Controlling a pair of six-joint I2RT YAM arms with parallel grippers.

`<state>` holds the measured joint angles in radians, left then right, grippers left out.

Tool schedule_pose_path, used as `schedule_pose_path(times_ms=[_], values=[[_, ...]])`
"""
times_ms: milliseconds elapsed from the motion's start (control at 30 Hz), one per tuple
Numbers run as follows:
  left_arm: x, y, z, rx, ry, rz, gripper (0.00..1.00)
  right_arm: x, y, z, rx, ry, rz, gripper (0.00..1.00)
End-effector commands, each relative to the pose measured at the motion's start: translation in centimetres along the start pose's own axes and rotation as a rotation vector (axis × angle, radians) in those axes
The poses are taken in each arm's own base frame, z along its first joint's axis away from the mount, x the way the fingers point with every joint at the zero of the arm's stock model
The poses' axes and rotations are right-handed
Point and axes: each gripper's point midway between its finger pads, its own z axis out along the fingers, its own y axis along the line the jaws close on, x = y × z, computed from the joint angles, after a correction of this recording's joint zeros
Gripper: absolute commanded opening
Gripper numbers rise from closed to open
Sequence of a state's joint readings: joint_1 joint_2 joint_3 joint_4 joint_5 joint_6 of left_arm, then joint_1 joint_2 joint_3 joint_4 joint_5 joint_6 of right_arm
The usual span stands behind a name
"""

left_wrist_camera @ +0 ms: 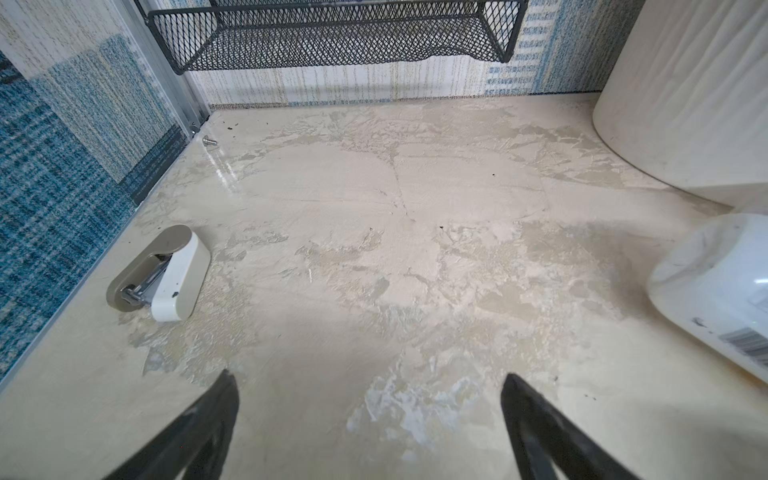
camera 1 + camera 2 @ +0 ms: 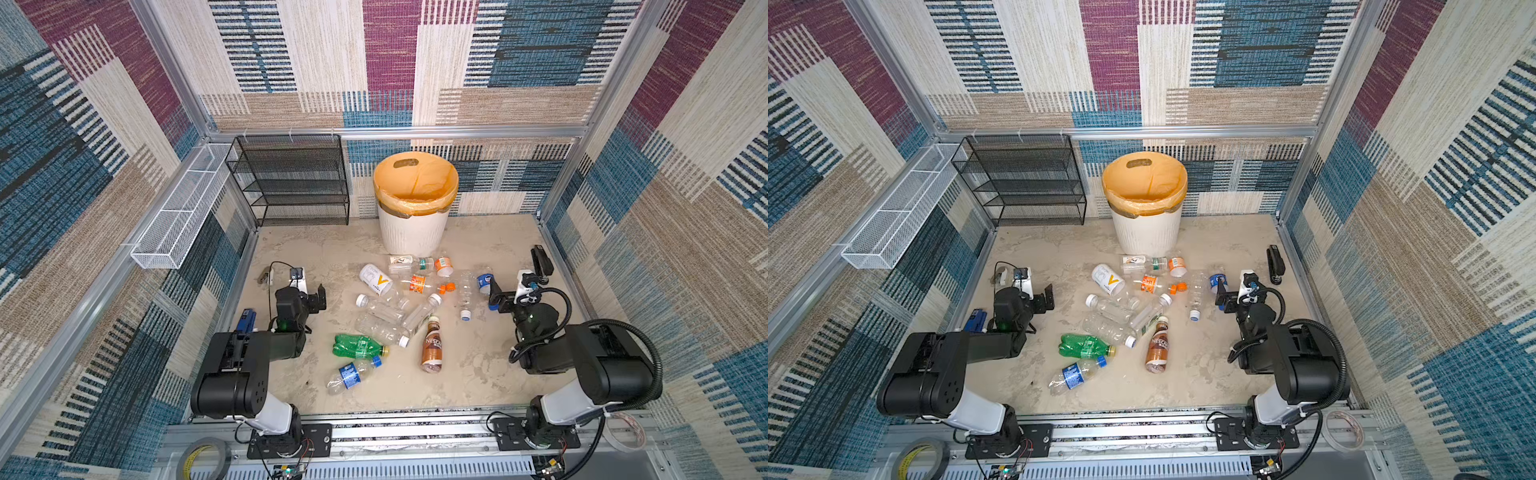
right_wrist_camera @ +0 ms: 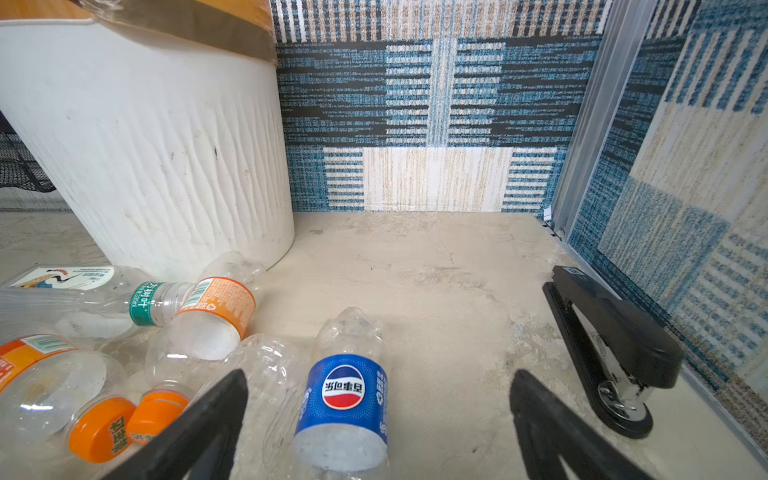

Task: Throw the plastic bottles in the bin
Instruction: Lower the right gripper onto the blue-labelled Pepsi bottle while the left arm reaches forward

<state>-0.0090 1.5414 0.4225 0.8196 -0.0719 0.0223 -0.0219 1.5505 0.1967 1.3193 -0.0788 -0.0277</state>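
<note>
Right wrist view: my right claw (image 3: 379, 374) is spread wide and pinches nothing. Just before it, on the floor (image 3: 436, 291), lies a clear bottle with a blue label (image 3: 345, 395). In both top views the bottles (image 2: 380, 309) lie scattered in front of the bin (image 2: 411, 237), between my two arms. They are mostly clear, with white, blue or orange caps. A few with orange or green labels lie just beside the bin's foot. Farther from the bin are a green bottle (image 2: 357, 345) and a brown coffee bottle (image 2: 433, 349) with a white cap. The bin is white and ribbed, lined with an orange bag (image 2: 415, 183). My left claw (image 1: 368, 374) is also spread and empty, over the floor to the left of the bin.
</note>
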Motion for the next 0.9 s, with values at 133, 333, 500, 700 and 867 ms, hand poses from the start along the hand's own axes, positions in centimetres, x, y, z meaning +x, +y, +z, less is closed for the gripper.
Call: schedule_pose_path(times_ms=[133,333,500,700,867], values=[[-0.29,-0.08,-0.05,0.006,-0.013,0.009,0.99,-0.73,0.1,0.04,-0.005,-0.027,-0.008,0.99],[-0.27,-0.1,0.05,0.018,-0.007,0.004,0.99,-0.74,0.09,0.12,-0.005,-0.026,-0.007,0.99],[-0.31,-0.11,0.06,0.019,-0.007,0.004,0.99,-0.73,0.11,0.09,-0.006,-0.027,-0.007,0.99],[-0.26,-0.13,0.1,0.022,-0.005,0.003,0.99,-0.72,-0.17,0.16,-0.003,-0.024,0.01,0.99],[-0.25,-0.15,0.16,0.026,-0.002,0.002,0.99,-0.68,-0.25,0.16,-0.008,-0.023,0.016,0.99]])
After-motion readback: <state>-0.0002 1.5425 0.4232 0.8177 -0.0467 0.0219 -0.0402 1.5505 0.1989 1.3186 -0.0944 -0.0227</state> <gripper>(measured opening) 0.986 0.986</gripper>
